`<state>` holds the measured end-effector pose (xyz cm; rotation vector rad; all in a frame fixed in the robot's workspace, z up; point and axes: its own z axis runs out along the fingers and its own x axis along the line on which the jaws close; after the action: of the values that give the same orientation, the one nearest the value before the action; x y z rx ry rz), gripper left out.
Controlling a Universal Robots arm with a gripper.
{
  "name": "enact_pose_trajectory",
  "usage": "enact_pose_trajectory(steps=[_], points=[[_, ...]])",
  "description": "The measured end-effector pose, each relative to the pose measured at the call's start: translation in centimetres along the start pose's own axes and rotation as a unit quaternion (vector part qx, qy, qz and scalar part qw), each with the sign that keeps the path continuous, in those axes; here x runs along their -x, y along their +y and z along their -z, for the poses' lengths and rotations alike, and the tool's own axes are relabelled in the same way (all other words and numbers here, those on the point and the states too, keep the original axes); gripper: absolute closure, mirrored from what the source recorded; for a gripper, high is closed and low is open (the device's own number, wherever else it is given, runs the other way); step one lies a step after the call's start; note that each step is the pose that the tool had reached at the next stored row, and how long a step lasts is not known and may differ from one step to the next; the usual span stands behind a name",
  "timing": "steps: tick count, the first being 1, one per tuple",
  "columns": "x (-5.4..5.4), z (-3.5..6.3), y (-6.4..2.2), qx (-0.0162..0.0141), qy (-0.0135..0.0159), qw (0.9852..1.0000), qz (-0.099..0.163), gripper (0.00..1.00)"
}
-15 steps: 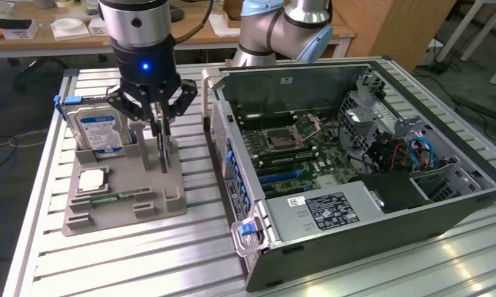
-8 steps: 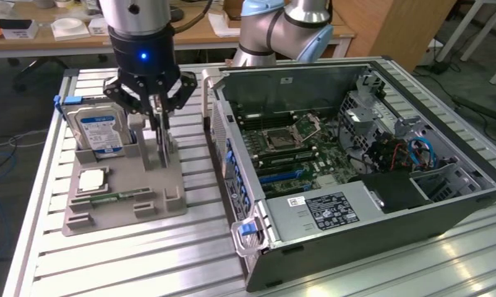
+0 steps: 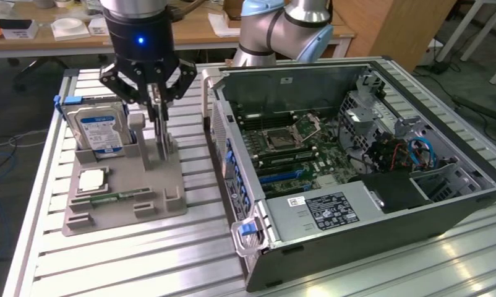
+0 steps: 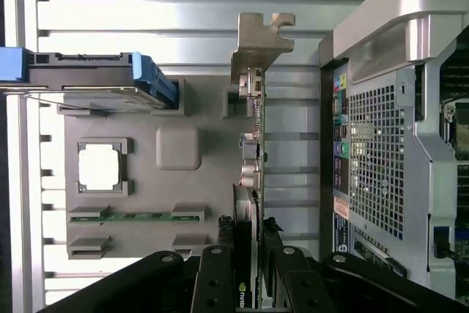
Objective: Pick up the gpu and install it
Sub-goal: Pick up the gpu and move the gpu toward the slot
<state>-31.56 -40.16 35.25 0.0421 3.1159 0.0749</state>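
Two fingers (image 4: 218, 276) clamp the gpu (image 4: 252, 111) between them.

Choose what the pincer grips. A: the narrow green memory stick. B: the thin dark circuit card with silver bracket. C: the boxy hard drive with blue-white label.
B: the pincer is closed on both sides of the thin dark circuit card with silver bracket, which stands upright on the grey holder tray.

You look across a slatted aluminium table (image 3: 149, 266). An open computer case (image 3: 380, 241) lies on the exterior view's right, its motherboard (image 3: 294, 145) exposed. On the exterior view's left, a grey holder (image 3: 149, 201) carries an upright hard drive (image 3: 98, 129), a processor chip (image 3: 92, 180) and a memory stick (image 3: 107, 199). A wooden desk (image 3: 83, 38) stands far behind.
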Motion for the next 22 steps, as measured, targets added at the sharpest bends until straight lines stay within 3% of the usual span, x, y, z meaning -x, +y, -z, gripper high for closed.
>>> enact_pose_trajectory(steps=[22], points=[[0.1,5.23,0.25,0.0000,0.0000,1.0000,0.000,0.74]])
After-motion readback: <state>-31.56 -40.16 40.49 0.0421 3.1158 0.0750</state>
